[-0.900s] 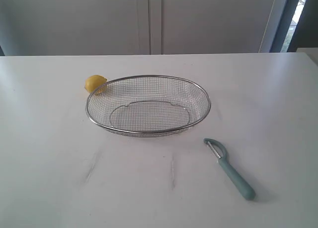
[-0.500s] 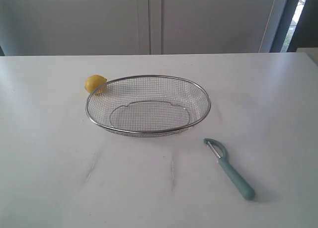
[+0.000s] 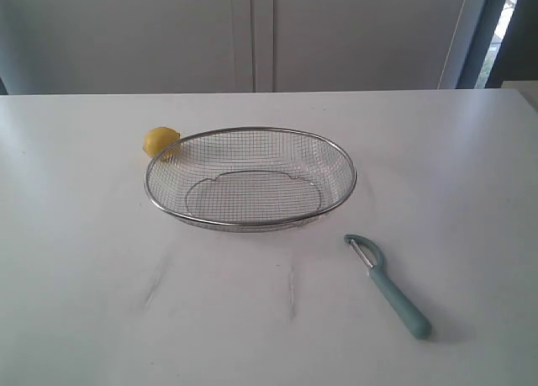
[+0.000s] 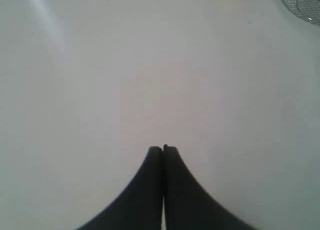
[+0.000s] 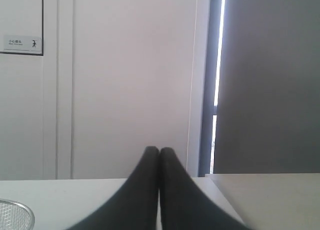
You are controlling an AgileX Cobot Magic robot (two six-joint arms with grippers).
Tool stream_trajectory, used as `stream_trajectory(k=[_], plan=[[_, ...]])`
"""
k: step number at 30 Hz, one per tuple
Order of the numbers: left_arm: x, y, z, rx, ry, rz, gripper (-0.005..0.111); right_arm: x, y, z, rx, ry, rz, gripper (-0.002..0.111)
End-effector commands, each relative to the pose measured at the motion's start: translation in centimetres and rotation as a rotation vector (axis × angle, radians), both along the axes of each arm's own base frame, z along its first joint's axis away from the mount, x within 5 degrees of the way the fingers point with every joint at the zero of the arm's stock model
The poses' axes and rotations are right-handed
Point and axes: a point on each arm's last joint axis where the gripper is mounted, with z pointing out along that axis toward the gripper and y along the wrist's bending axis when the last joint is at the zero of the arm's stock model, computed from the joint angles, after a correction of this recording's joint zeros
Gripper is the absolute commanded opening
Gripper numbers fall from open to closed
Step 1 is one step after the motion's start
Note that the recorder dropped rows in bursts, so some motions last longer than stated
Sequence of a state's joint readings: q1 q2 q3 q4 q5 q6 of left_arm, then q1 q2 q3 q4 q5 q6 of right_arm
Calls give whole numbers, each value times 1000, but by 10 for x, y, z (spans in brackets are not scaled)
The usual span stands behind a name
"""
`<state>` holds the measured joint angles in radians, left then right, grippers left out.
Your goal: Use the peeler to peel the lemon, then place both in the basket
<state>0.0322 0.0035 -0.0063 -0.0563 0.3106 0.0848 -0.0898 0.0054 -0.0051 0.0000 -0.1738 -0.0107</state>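
Observation:
A small yellow lemon (image 3: 160, 140) rests on the white table just outside the far left rim of the wire-mesh basket (image 3: 340, 161), which holds nothing. The teal-handled peeler (image 3: 391, 289) lies on the table to the near right of the basket, metal head toward it. Neither arm shows in the exterior view. My left gripper (image 4: 163, 149) is shut and holds nothing, over bare table, with the basket's edge (image 4: 300, 4) at the corner of its view. My right gripper (image 5: 159, 150) is shut too, holding nothing and pointing level toward the wall; part of the basket rim (image 5: 15, 212) shows low in its view.
Pale cabinet doors (image 3: 252, 33) stand behind the table's far edge. A dark window frame (image 3: 487, 29) rises at the back right. A second pale surface (image 5: 270, 195) adjoins the table in the right wrist view.

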Motion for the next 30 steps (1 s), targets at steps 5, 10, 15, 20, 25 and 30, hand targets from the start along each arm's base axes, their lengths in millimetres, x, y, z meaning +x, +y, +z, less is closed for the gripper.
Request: stream_trajectory(k=[5,10,15,20,25,30], plan=[[0,0,-2,-5,0,-2,0,0,0,-1,-4,-7,3,0],[0,0,-2,-5,0,-2,0,-2,0,10,1,54,3,0],[0,0,-2,-5,0,-2,0,-7,1,22,8,132,3,0],[0,0,-2,-5,0,-2,0,-8,1,40,15,205,3,0],[0,0,-2,-5,0,-2,0,0,0,51,27,343,4,0],[0,0,-2,-5,0,-2,0,12,-1,66,36,449,4,0]])
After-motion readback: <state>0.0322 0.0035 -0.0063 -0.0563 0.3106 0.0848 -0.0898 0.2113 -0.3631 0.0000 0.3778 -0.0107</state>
